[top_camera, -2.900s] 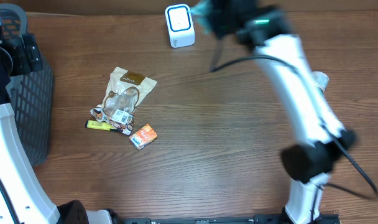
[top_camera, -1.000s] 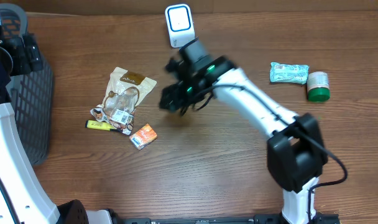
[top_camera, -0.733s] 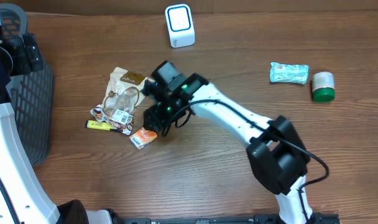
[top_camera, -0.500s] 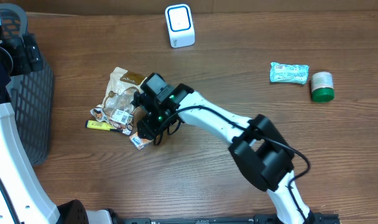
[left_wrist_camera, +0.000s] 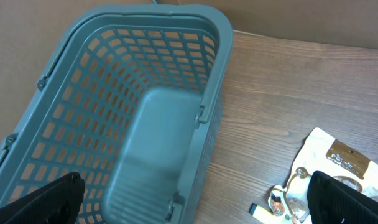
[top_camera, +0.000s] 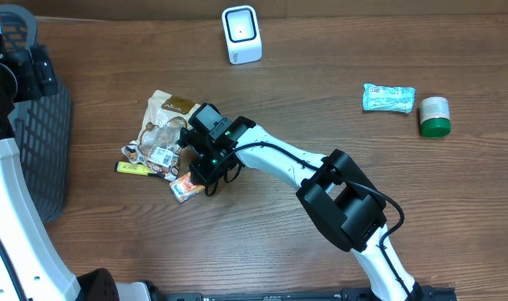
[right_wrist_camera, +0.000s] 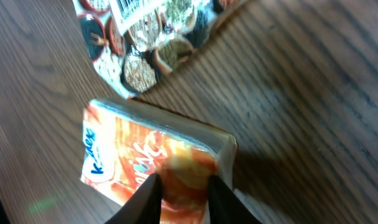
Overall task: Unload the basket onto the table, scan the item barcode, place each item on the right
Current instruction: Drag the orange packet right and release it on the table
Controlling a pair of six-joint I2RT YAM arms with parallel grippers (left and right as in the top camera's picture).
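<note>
The orange tissue pack (right_wrist_camera: 133, 149) was pinched by the right gripper (right_wrist_camera: 183, 190), but it had not yet been carried to the scanner (top_camera: 241, 33).

A mock shop checkout on a robotics test bench: a grey shopping basket (left_wrist_camera: 145, 124), a white barcode scanner (top_camera: 241, 33) and packaged goods, among them an orange tissue pack (top_camera: 182, 189), a snack pouch (top_camera: 172, 117), a teal packet (top_camera: 388, 98) and a green-capped jar (top_camera: 434, 115), share a wood-grain tabletop (top_camera: 321, 75) with white robot arms (top_camera: 279, 159).
</note>
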